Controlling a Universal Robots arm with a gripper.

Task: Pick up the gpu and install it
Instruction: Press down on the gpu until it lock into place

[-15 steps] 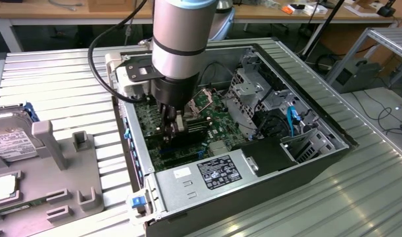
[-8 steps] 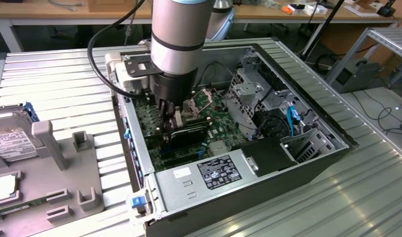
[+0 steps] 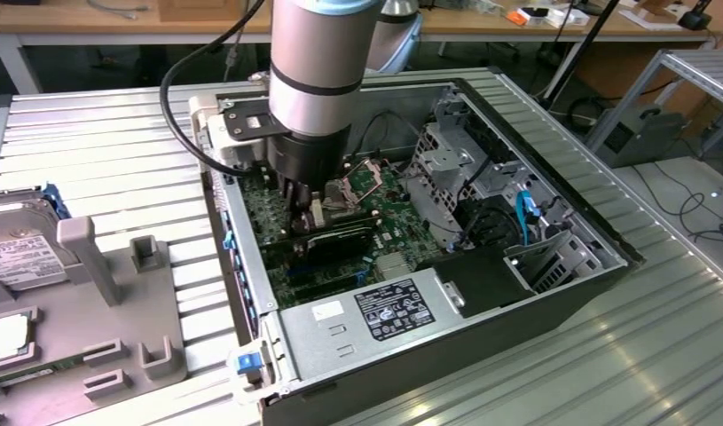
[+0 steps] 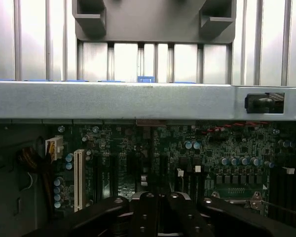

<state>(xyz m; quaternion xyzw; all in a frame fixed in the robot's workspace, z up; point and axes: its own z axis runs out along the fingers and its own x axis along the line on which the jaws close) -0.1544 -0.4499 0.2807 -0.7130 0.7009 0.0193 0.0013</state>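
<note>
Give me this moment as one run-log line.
end effector: inside open black computer case | flat black gpu card: directly under it, over green motherboard | seating: cannot tell

Gpu: thin black card, standing on its long edge inside the open computer case, down on the green motherboard. Runs roughly parallel to the power supply, just beside it. Top edge faces up; upper end sits directly under the gripper.
</note>
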